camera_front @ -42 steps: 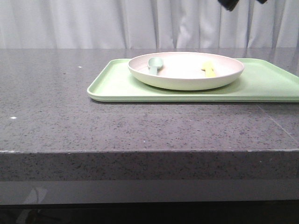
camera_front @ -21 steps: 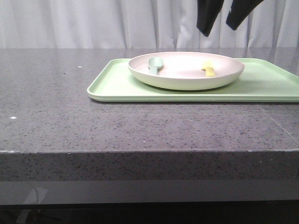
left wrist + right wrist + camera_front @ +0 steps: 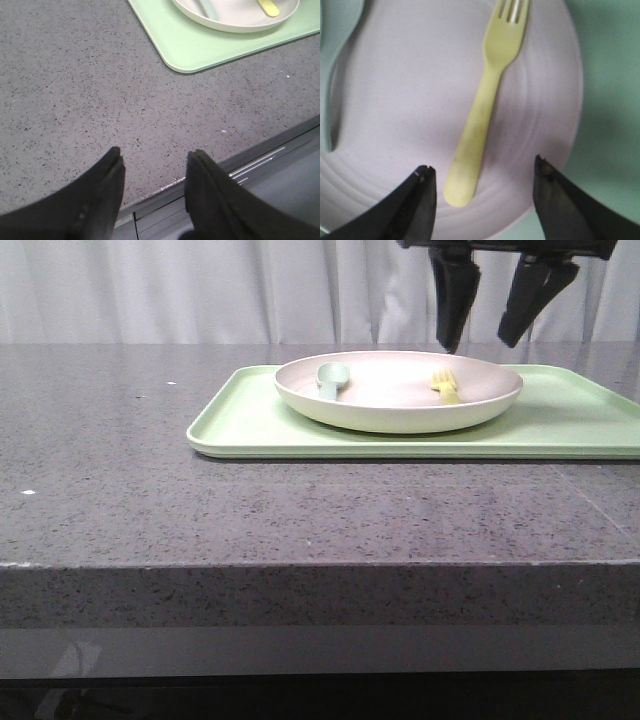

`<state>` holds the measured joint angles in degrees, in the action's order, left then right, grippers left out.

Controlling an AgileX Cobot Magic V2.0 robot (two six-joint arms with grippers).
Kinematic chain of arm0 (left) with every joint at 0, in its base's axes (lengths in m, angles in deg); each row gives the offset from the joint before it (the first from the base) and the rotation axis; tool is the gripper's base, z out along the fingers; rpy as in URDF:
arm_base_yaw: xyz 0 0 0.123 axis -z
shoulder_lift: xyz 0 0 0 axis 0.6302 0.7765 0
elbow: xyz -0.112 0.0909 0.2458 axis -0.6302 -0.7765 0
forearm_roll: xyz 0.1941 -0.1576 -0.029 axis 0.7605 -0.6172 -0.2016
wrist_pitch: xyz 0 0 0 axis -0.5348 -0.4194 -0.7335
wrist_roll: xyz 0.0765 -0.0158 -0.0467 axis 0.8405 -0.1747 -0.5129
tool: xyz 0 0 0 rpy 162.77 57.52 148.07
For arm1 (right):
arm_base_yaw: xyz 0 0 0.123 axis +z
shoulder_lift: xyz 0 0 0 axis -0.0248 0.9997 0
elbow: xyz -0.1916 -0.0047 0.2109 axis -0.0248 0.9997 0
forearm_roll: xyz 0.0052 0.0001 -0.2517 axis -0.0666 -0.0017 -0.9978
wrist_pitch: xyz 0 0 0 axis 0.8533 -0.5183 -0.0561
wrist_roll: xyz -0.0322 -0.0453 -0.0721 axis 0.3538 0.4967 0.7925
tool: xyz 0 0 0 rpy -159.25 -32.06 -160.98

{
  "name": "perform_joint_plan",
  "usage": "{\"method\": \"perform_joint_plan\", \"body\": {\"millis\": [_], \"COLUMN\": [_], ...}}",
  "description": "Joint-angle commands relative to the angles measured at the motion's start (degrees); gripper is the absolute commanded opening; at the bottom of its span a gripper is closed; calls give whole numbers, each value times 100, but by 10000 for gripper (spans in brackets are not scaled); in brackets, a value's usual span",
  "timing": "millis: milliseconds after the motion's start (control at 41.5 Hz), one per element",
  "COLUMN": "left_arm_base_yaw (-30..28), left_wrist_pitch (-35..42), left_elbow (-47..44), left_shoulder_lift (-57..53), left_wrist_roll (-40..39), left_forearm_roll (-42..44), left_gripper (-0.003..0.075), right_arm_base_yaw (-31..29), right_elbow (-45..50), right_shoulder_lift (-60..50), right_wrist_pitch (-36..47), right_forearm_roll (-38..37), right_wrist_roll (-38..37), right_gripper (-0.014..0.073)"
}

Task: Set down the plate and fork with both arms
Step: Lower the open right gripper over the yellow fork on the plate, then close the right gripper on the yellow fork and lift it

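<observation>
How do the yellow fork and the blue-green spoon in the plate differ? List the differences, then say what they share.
Colour: the fork is bright yellow, the spoon pale blue-green.
End: the fork has short tines, the spoon a rounded bowl.
Place: the fork lies toward the robot's right of the plate, under the open right gripper; the spoon lies toward its left.
Both rest inside the plate on the green tray.

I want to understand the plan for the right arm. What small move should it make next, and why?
Probably lower straight down toward the fork. The right gripper hangs open above the plate, not touching anything, and in the right wrist view the fork's handle lies between the two fingers. A short descent would likely put the fingers on either side of the handle, ready to close.
</observation>
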<state>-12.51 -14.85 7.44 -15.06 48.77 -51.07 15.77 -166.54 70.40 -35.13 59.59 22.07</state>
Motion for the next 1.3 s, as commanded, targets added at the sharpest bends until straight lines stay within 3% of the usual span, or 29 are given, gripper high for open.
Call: {"method": "perform_joint_plan", "body": {"millis": [0,241,819,1036,1276], "left_arm_base_yaw": [29,29,29,29,29], "left_wrist_pitch": [400,400,400,400,400], "left_elbow": [154,154,154,154,154], "left_shoulder_lift": [-13,-13,-13,-13,-13], "left_wrist_roll": [4,4,4,4,4], "left_forearm_roll": [-70,-70,-70,-70,-70], "left_gripper": [300,300,300,300,300], "right_arm_base_yaw": [-37,-117,-203,-203,-203], "right_elbow": [-536,-1068,-1081,-1081,-1081], "right_shoulder_lift": [-26,503,867,899,961], "right_wrist_pitch": [-135,-507,-372,-372,-369], "right_forearm_roll": [67,147,279,279,273], "right_wrist_roll": [-28,-105,-112,-107,-107], "right_gripper": [445,445,444,316,300]}}
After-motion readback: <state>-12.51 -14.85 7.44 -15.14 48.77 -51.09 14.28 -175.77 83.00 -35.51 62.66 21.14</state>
